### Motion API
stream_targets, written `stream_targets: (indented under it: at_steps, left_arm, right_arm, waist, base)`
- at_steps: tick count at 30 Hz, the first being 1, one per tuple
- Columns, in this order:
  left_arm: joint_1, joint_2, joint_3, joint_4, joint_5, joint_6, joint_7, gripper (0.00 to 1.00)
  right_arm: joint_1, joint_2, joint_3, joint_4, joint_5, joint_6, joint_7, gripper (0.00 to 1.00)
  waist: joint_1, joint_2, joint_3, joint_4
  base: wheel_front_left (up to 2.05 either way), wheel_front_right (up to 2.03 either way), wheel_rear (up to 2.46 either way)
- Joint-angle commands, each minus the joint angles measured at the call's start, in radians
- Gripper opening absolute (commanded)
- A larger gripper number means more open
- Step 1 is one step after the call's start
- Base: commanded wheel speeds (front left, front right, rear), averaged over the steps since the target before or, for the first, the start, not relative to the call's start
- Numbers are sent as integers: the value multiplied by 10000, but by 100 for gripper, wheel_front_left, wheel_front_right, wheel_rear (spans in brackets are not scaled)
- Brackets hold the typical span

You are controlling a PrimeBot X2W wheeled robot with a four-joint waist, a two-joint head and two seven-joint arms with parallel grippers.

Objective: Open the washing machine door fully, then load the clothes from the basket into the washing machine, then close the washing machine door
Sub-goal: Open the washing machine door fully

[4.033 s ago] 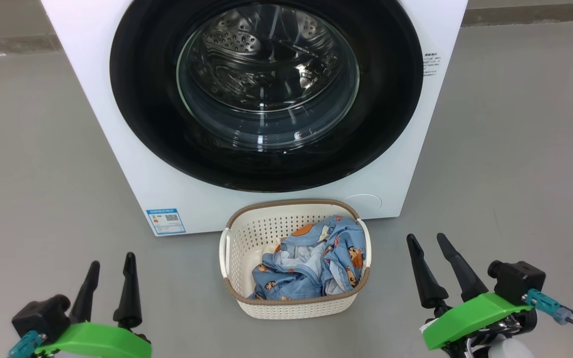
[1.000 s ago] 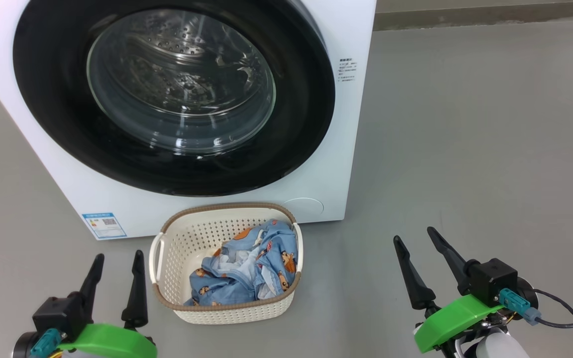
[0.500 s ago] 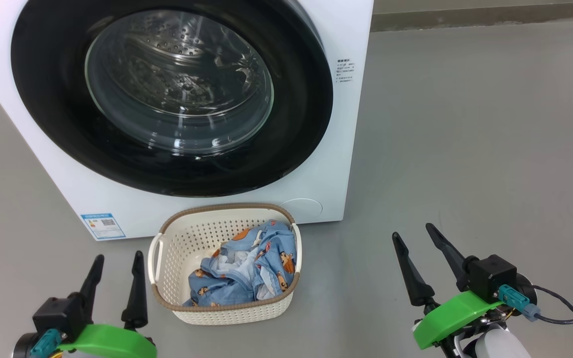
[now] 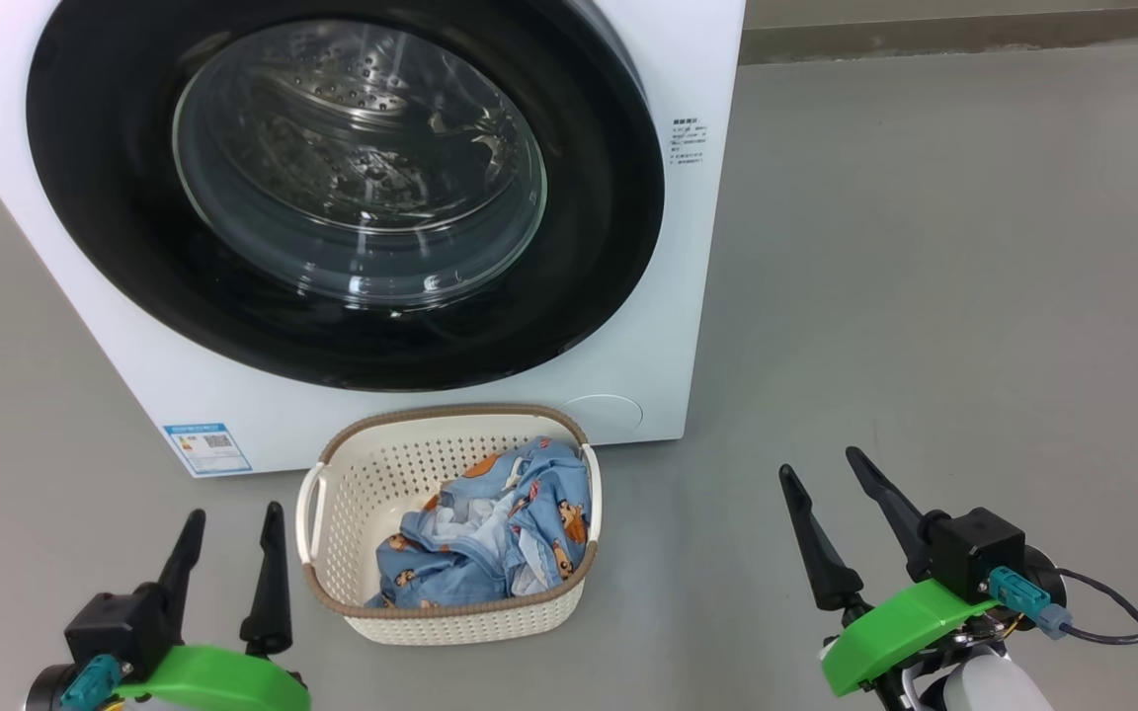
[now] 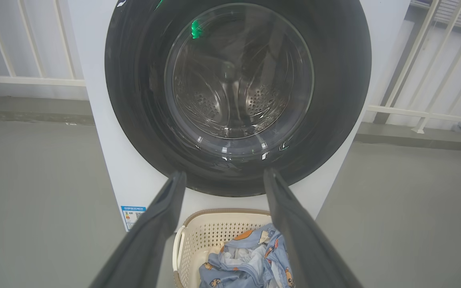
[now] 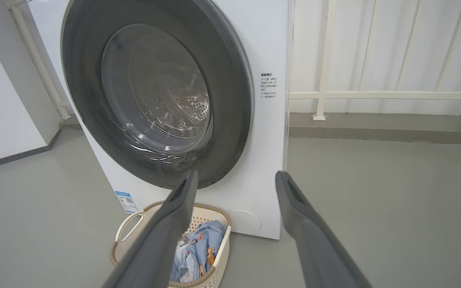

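both grippers' fingers (image 4: 273, 553) spread wide, empty; the washing machine door (image 4: 342, 193) at upper left looks shut, and may snag the basket (image 4: 450, 617) when swung.

Glossy black washing machine door (image 4: 134, 247), perforated plastic basket (image 4: 362, 484)

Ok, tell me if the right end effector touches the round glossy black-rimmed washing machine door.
Apart: head view shows grey floor between right end effector and door.
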Motion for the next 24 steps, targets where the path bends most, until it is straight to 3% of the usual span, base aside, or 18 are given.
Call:
stream_targets:
  at_steps: [1, 24]
  left_arm:
    - [-439, 137, 366, -172, 92, 7, -65, 100]
    - [-777, 127, 323, -338, -159, -8, -65, 100]
  right_arm:
    - [-350, 26, 188, -211, 35, 16, -120, 100]
    - [-1721, 8, -716, -114, -40, 16, -120, 100]
  waist:
    - [0, -1, 13, 12]
    - [0, -1, 846, 340]
  base:
    - [0, 0, 0]
    - [0, 0, 0]
